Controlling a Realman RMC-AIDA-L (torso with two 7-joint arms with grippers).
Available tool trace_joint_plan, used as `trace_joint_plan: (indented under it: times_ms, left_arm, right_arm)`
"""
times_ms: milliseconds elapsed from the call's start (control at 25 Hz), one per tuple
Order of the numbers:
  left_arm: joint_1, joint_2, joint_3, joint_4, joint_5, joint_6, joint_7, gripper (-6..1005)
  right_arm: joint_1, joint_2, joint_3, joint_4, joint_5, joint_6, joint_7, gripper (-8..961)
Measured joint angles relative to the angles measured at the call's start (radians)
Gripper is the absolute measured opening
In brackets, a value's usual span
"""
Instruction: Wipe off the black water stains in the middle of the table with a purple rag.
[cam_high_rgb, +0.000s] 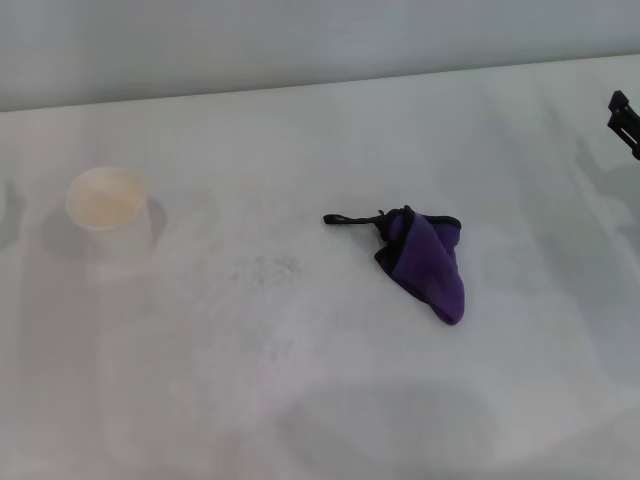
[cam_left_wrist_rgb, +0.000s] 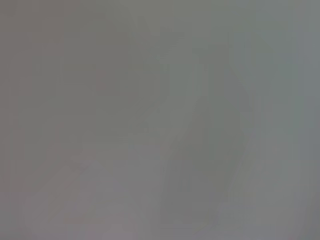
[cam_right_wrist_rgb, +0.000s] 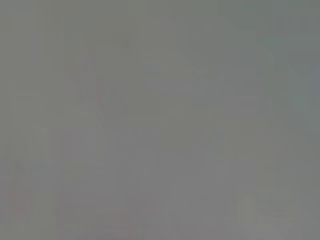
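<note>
The purple rag (cam_high_rgb: 430, 262) lies crumpled on the white table (cam_high_rgb: 300, 400), right of centre in the head view. Its black loop strap (cam_high_rgb: 350, 219) points left. Nothing touches it. Of the black water stains, only a faint patch of grey specks (cam_high_rgb: 272, 268) shows in the middle of the table, left of the rag. A black part of my right gripper (cam_high_rgb: 624, 118) pokes in at the far right edge, well away from the rag. My left gripper is out of view. Both wrist views show only a blank grey surface.
A white paper cup (cam_high_rgb: 108, 205) stands upright at the left of the table, apart from the specks. The table's far edge meets a pale wall (cam_high_rgb: 300, 40) at the back.
</note>
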Motion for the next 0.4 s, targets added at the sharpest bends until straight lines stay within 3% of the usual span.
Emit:
trace_joint_plan:
  times_ms: [400]
  left_arm:
    - [-0.013, 0.005, -0.031, -0.006, 0.004, 0.0, 0.001, 880]
  right_arm:
    - [0.004, 0.002, 0.039, 0.02, 0.007, -0.008, -0.004, 874]
